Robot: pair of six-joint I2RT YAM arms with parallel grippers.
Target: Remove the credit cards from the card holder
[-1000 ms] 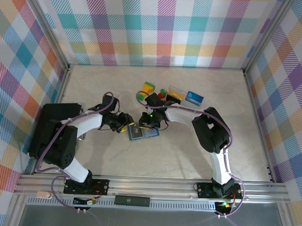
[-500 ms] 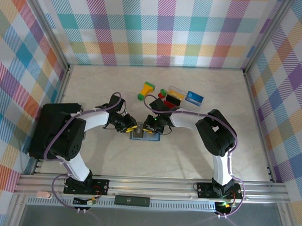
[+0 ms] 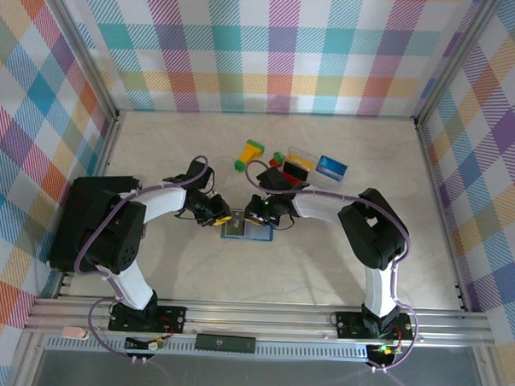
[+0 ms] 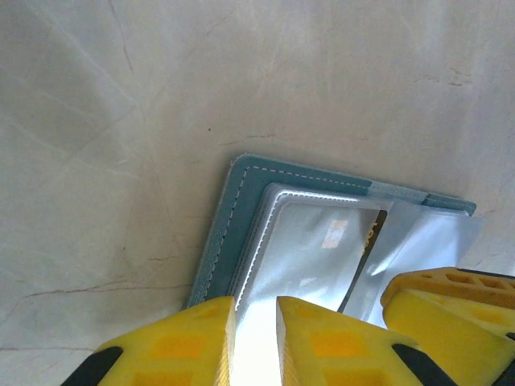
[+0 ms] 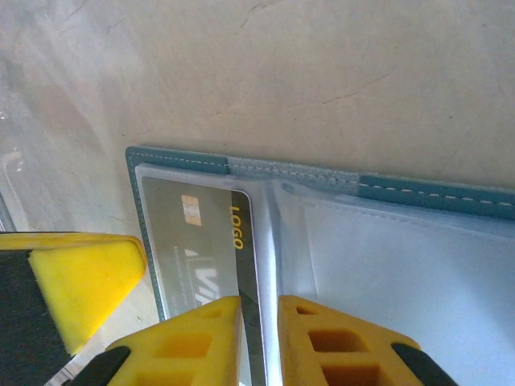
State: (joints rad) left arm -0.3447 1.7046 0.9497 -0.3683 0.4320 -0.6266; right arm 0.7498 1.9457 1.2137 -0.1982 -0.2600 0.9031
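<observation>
Lying open on the table [image 3: 323, 264]: we see the card holder [image 3: 249, 234], slate-blue with pale stitching. It lies flat at mid-table between the two grippers, its clear sleeve pages facing up.
Jaws of the left gripper [image 4: 256, 322]: we find them narrow, a slit apart. The bright edge of a clear sleeve page runs between them, so we take them as not yet nipped on the holder's page.
Place of the left gripper: in the top view it meets the holder at its left end.
Jaws of the right gripper [image 5: 259, 330]: narrow as well. We see them still a gap apart over the dark right edge of the grey card [image 5: 197, 241], through its clear pocket.
Where the grey card sits: inside the pocket at the holder's left end as the right wrist camera sees it, with the chip and the yellow "LOGO" visible.
Cards out on the table: we count the blue card [image 3: 331, 168] and the yellow-and-black card [image 3: 298, 160], side by side beyond the holder.
Nearby: the yellow-and-green block [image 3: 252, 152], apart from the holder.
</observation>
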